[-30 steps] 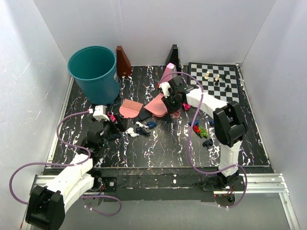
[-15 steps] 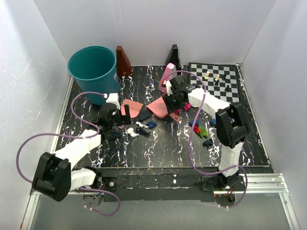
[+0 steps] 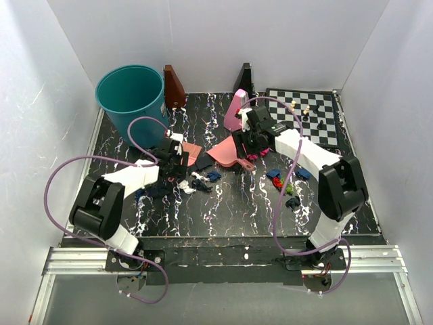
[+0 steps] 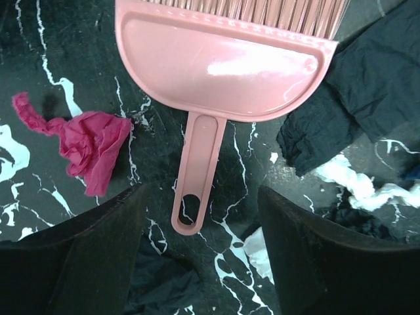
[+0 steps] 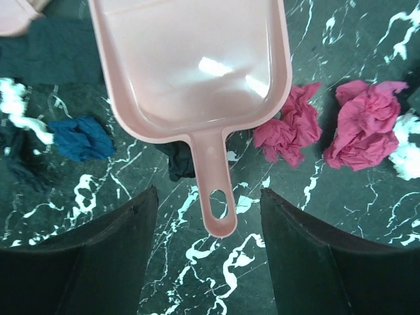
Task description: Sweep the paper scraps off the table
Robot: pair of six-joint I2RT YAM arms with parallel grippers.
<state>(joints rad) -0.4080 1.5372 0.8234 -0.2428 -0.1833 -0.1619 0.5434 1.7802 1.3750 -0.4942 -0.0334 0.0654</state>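
Paper scraps lie on the black veined table (image 3: 223,210): a dark, white and blue cluster (image 3: 199,181), red, green and blue wads (image 3: 281,181), a dark wad (image 3: 293,202). My left gripper (image 3: 177,156) is open, its jaws on either side of the handle end of a pink brush (image 4: 197,177); a magenta wad (image 4: 92,141) and dark blue paper (image 4: 348,98) lie beside it. My right gripper (image 3: 248,145) is open, its jaws above the handle of the pink dustpan (image 5: 190,59), which lies flat. Two magenta wads (image 5: 289,131) and a blue wad (image 5: 82,138) flank it.
A teal bin (image 3: 132,101) stands at the back left. A chessboard (image 3: 304,112) with small pieces lies at the back right. A brown wedge (image 3: 174,87), a black wedge (image 3: 245,80) and a pink upright piece (image 3: 237,105) stand near the back wall. White walls enclose the table.
My left arm has turned and come down to the pink brush, and its open jaws now straddle the handle. My right gripper shifted slightly by the dustpan.
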